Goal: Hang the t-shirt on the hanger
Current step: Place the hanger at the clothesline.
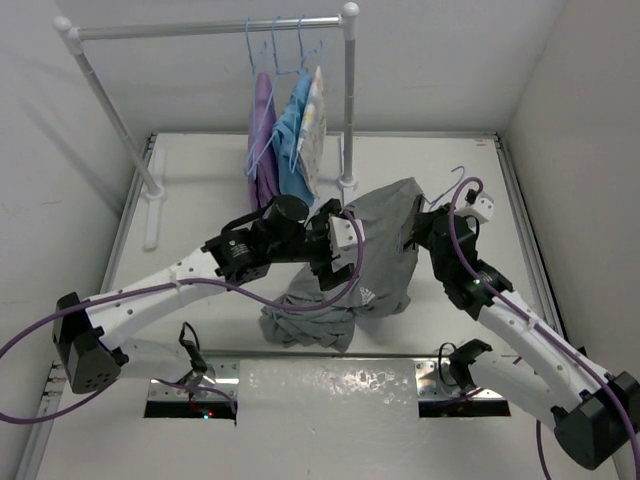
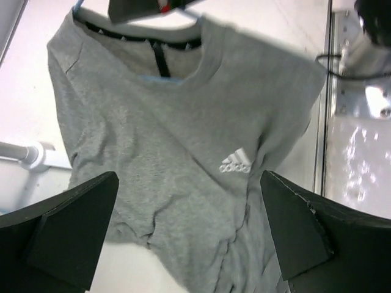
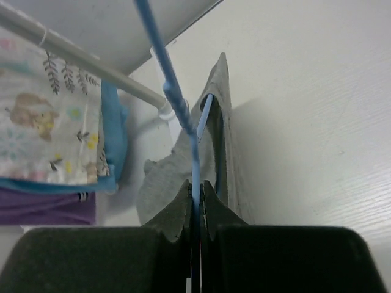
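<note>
**Grey t-shirt on hanger, hanger gripped by right claw**

Top external: a grey t-shirt (image 1: 390,250) is seen hanging over the white bench (image 1: 190,210), with its lower part bunched on the surface. The left claw (image 1: 345,250) is spread wide just beside the shirt and grips nothing. The right claw (image 1: 428,225) is placed at the shirt's upper edge.

Left wrist: the shirt's chest, marked with a white logo (image 2: 235,163), is framed between the spread fingers (image 2: 67,235), which are clear of the cloth.

Right wrist: the light-blue hanger (image 3: 183,113) is pinched in the clenched right claw, and its arm is tucked inside the shirt. A patterned garment (image 3: 43,134), a blue garment (image 3: 113,134) and a purple garment (image 3: 46,207) are seen below a rail (image 3: 91,64).
</note>
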Controlling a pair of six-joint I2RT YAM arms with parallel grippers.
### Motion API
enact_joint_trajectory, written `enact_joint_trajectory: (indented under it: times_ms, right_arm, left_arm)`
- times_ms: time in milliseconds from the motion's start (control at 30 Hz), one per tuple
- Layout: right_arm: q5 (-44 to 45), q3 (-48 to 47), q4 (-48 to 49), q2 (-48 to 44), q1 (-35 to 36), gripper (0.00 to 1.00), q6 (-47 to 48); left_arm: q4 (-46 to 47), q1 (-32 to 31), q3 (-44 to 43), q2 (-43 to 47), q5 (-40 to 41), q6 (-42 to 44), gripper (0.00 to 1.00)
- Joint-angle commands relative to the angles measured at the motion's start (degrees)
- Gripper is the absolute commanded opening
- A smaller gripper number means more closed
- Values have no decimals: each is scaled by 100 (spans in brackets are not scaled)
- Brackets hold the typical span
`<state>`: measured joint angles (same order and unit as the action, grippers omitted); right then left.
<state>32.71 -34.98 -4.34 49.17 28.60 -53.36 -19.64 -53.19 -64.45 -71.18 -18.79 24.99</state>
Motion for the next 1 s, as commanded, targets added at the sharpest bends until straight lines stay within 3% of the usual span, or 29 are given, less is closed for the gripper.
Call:
enact_joint_trajectory:
  times_ms: [0, 167, 300, 467, 600, 800, 967]
  right_arm:
    - [859, -281, 864, 312, 232, 0, -886]
    - [2115, -412, 1084, 821, 1084, 0, -650]
    - [2012, -808, 1093, 1331, 1218, 0, -377]
    - [1923, -984, 1146, 1684, 1218, 0, -333]
    - [1819, -975, 1216, 1842, 1218, 0, -438]
    - [1739, -958, 1286, 1833, 1315, 0, -341]
    - [1546, -817, 1480, 1851, 1341, 0, -552]
  left_arm:
    - [787, -130, -217, -343, 227, -626, 100]
    - [760, -262, -480, -818, -160, -794, 100]
    - [540, -262, -990, -1065, -414, -672, 100]
    - [452, -262, -965, -1162, -653, -706, 100]
    - [593, -262, -868, -1258, -285, -742, 100]
    - [776, -262, -605, -1706, 1182, -277, 100]
    - [1146, -262, -385, -1829, 1404, -65, 100]
